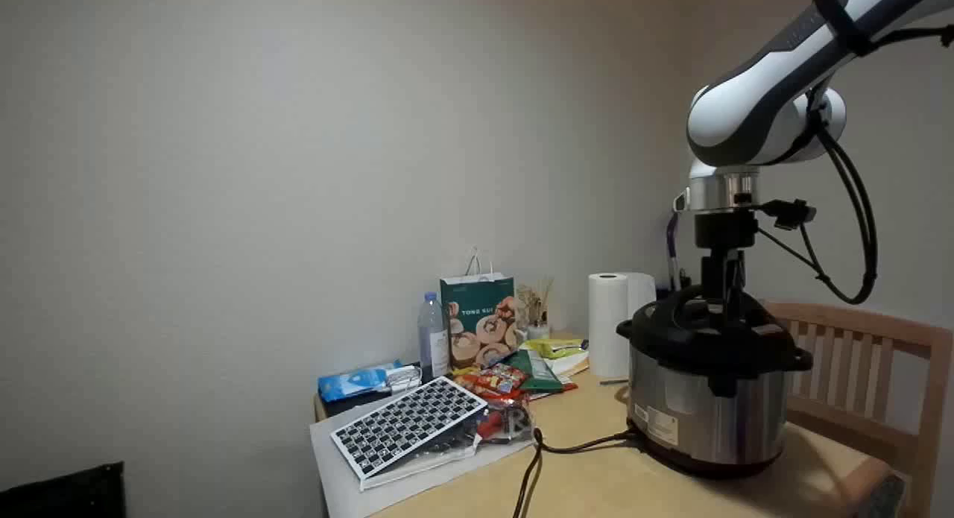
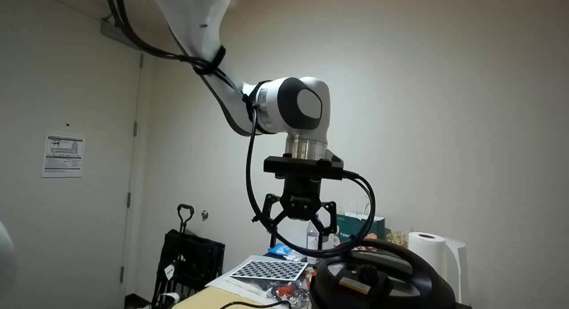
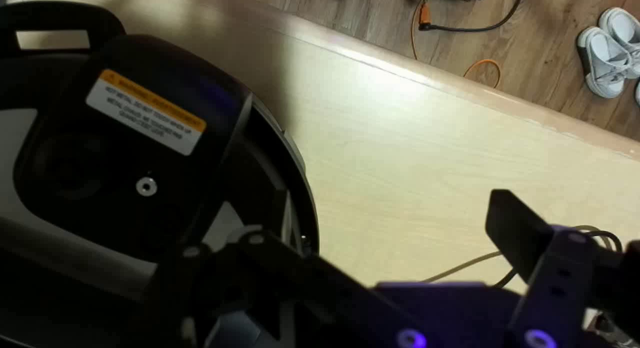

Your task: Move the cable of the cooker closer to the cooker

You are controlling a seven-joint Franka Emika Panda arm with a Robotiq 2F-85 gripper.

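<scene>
Gripper (image 2: pixel 297 242): hung pointing to 6 o'clock, its fingers (image 2: pixel 273 240) spread wide; in an exterior view it stood at 10 o'clock from the lid (image 2: pixel 373 293). Contact with the lid could not be determined.
Blue packet (image 1: pixel 354 385): lay at 9 o'clock, the clock being centred on the cooker (image 1: pixel 712 417) in an exterior view; hours below likewise.
Checkered board (image 1: pixel 408 426): lay at 9 o'clock, over a white sheet (image 1: pixel 335 458).
Bottle (image 1: pixel 432 340): stood upright between 9 and 10 o'clock.
Green paper bag (image 1: pixel 479 317): stood upright between 9 and 10 o'clock, just beside the bottle.
Snack packets (image 1: pixel 498 380): lay heaped in front of the bag, at 9 o'clock.
Cable (image 1: pixel 572 450): black, lay on the table (image 1: pixel 589 492); reached the cooker's base at 8 o'clock, ran left to a kink between 8 and 9, then out of frame toward 8. Wrist view showed it at that picture's 4 o'clock, partly hidden by a finger.
Paper-towel roll (image 1: pixel 608 328): stood upright at 10 o'clock.
Cooker: stood upright on the table, lid on, body silver.
Chair (image 1: pixel 857 319): stood at 3 o'clock.
</scene>
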